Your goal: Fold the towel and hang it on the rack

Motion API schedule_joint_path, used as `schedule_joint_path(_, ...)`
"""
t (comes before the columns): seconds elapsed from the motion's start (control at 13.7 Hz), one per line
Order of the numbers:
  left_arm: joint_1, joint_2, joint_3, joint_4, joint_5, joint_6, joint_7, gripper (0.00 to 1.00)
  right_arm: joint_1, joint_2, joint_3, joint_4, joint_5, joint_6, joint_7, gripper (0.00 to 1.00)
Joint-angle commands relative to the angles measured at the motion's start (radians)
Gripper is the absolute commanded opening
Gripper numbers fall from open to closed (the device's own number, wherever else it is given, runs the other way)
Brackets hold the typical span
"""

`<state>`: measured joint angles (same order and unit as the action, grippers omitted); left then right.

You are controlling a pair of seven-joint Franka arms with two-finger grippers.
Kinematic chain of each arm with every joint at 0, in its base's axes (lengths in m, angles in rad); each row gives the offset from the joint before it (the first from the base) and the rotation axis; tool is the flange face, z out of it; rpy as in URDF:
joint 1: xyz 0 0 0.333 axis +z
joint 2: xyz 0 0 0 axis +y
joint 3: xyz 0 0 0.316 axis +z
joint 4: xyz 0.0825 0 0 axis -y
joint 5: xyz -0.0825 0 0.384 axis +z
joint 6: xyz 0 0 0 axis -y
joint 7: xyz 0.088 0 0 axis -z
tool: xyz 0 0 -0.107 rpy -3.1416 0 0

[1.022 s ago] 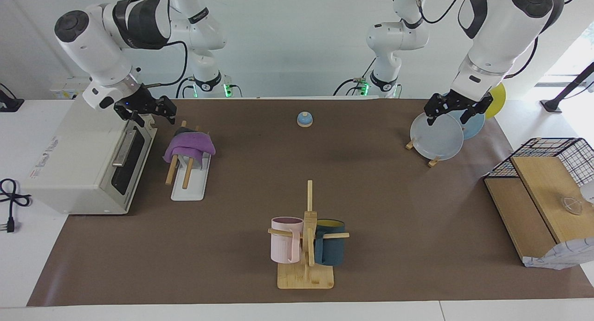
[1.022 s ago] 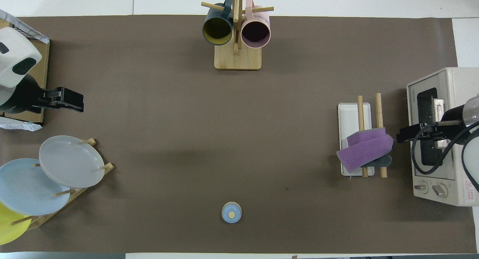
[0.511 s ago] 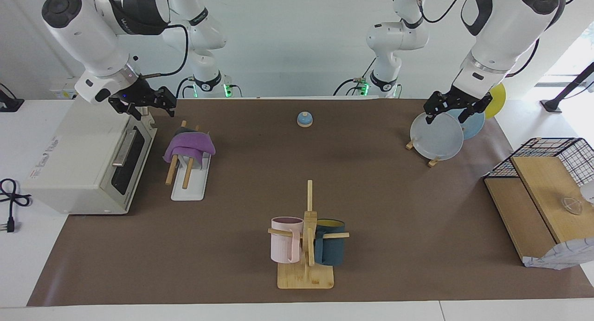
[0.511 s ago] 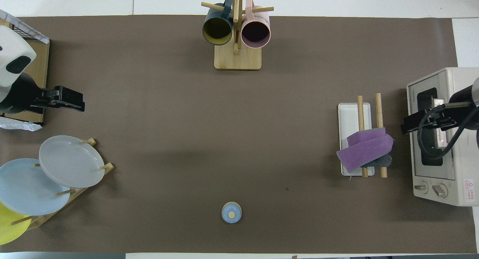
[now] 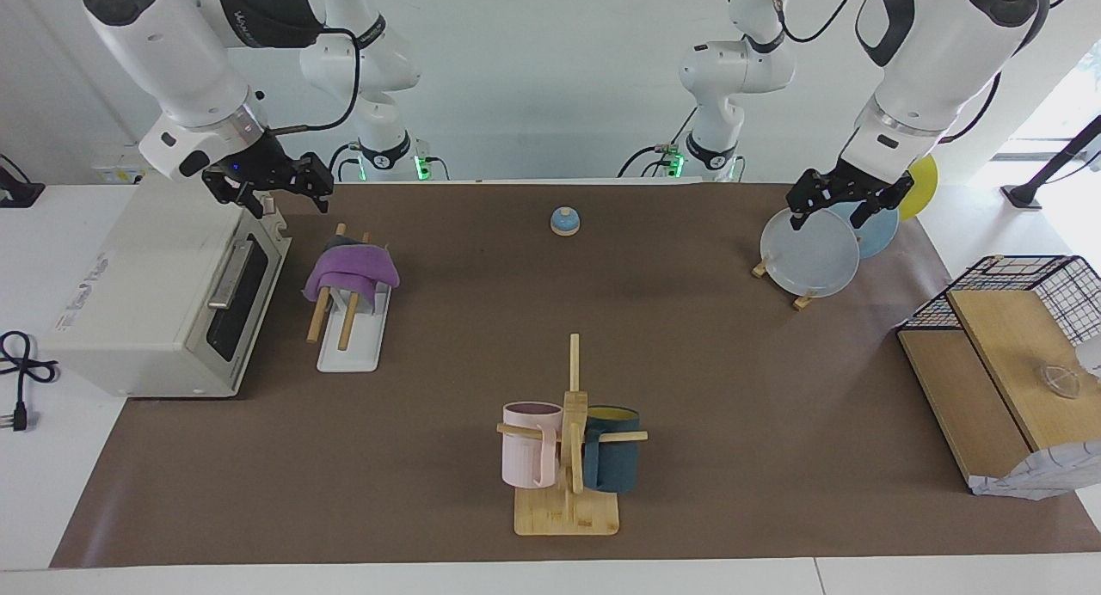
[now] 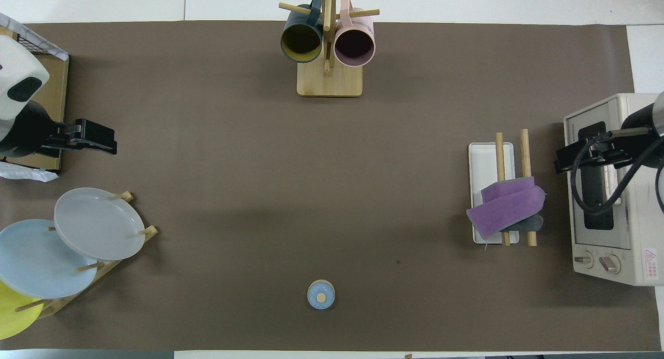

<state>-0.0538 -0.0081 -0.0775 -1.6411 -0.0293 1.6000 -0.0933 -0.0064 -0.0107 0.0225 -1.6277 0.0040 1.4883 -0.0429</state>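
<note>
We see the right tool [image 5: 273, 188] raised over the toaster oven [image 5: 163, 294], above the edge that faces the rack, its fingers spread and holding nothing. In the overhead view this tool [image 6: 563, 162] sits over the oven's door side, just beside the rack but apart from it. The left tool [image 5: 847, 201] hangs beside the plates [image 5: 810, 253] at the left arm's end of the surface [image 5: 705, 363], fingers spread as well and empty.

Next to the oven stands the rack [image 5: 351, 341], two wooden rods over a flat white base. The towel [image 5: 351, 270] is draped, folded, across both rods at the end nearer to the robots; from above the towel [image 6: 506, 208] hangs off the rods on both sides, its grey underside peeking out.

Farther from the robots, mid-surface, we see a mug stand [image 5: 568, 509] with a pink and a dark teal mug. A small blue bell [image 5: 564, 221] sits near the robots.
</note>
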Motion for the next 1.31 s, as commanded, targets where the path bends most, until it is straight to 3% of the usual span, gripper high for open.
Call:
schedule_joint_path(0.0,-0.006,-0.013,0.010,-0.005,-0.011,0.008,0.006,1.00,0.016,0.026,-0.009,0.040,-0.022,-0.025,0.021,1.00)
schedule_joint_path(1.24,-0.005,-0.013,0.010,-0.005,-0.011,0.002,0.003,1.00,-0.001,0.025,-0.007,0.046,-0.007,0.020,0.089,1.00)
